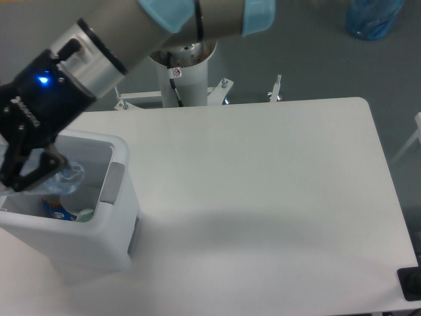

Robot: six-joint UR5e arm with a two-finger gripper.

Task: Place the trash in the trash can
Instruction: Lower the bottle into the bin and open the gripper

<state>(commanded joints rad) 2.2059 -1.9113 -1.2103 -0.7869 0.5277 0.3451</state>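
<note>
While the white tabletop (263, 184) lies under even light above a grey floor (66, 39), the trash can (112, 217) stands at its left edge with broad bare surface to its right. Over the can's open mouth, the jaws (29, 172) are clamped on the clear bottle (62, 179). The bottle's long axis slants, its visible end pointing right.

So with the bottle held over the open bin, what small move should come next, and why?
Probably move the bottle right and lower it first: it still sticks out past the trash can's left rim, and should be over the opening to drop in.
</note>
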